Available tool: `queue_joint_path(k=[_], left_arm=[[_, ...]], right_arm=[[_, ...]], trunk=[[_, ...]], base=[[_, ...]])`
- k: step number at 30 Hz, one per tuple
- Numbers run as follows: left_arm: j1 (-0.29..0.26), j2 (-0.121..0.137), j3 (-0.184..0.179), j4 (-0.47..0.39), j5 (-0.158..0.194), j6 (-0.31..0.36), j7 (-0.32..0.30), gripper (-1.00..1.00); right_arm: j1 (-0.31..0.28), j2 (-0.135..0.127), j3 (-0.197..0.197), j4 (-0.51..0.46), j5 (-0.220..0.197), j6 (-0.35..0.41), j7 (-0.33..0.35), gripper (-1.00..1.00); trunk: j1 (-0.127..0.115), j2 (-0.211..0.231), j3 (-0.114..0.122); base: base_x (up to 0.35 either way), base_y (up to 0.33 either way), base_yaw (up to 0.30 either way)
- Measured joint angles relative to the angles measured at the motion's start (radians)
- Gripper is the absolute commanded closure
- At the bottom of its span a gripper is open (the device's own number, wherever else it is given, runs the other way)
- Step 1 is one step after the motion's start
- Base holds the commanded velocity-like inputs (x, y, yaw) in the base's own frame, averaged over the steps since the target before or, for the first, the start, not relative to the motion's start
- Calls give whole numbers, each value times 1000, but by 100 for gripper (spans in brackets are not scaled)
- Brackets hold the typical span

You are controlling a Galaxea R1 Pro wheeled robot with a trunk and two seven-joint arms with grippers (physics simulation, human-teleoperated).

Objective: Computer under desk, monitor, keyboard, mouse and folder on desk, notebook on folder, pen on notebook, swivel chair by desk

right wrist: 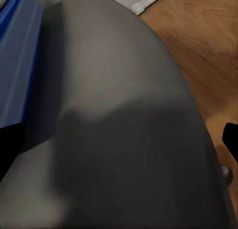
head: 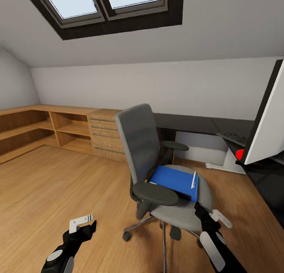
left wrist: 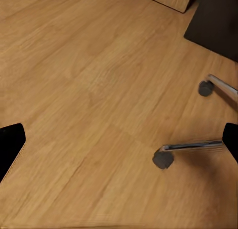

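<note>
Right hand (head: 208, 219) open wide over swivel chair (head: 173, 194) seat; grip folder (head: 175, 181) front edge at 11 o'clock, keep pen (head: 193, 179) level.

Folder (head: 175, 181) on swivel chair (head: 157, 174) seat, pen (head: 193, 179) on folder; desk (head: 221, 125) behind/right w/ monitor (head: 266, 115).

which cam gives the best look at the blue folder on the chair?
Head view: the folder lies flat on the swivel chair seat, most of its top visible, with a pale pen on it. Right wrist view catches just its blue edge beside the grey seat. Left wrist view looks at floor and chair casters.
</note>
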Motion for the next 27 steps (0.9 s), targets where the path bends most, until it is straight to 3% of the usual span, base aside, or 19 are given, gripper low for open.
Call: queue_joint_path(k=[13, 23, 27], left_arm=[[0, 0, -1, 4, -1, 0, 0, -100], [0, 0, -2, 18, -1, 0, 2, -100], [-1, 0, -2, 18, -2, 0, 2, -100]], right_arm=[[0, 0, -1, 1, 3, -1, -3, -100], [0, -4, -1, 2, -3, 1, 1, -100], [1, -5, -2, 1, -3, 1, 1, -100]], trunk=[[0, 0, 0], [0, 0, 0], [0, 0, 2]], base=[[0, 0, 260], [0, 0, 10], [0, 0, -179]])
